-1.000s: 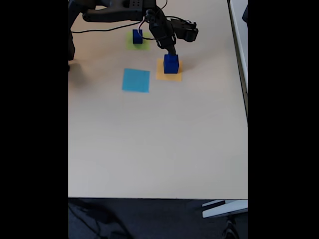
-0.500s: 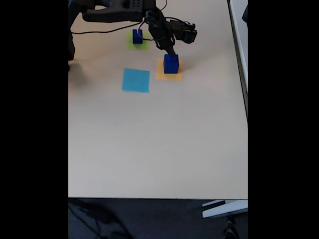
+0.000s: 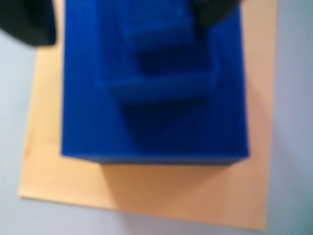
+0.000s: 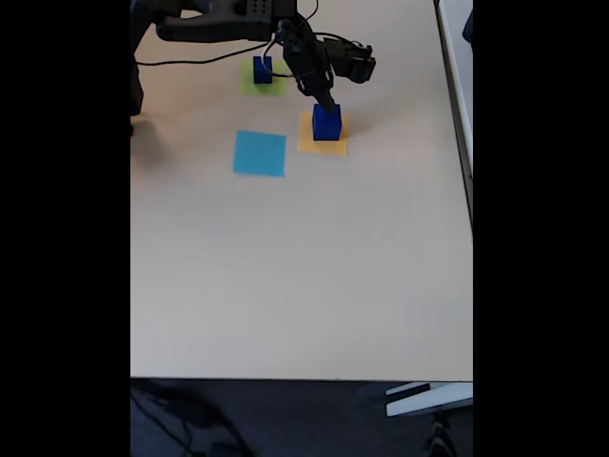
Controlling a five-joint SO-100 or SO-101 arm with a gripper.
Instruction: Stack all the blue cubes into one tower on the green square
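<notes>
In the wrist view a stepped pile of blue cubes stands on an orange-yellow square: a large cube, a smaller one on it, and the smallest on top. My gripper is open. Its dark fingers straddle the top cube, the right one close to it and the left one well apart. In the fixed view the gripper hangs right over this pile. Another blue cube sits on the green square to the left.
A flat light-blue square lies in front of the green one. The arm's body and a black cable cross the table's far edge. The near half of the beige table is bare.
The arm has shifted very slightly left above the pile on the orange-yellow square. The cubes have not moved.
</notes>
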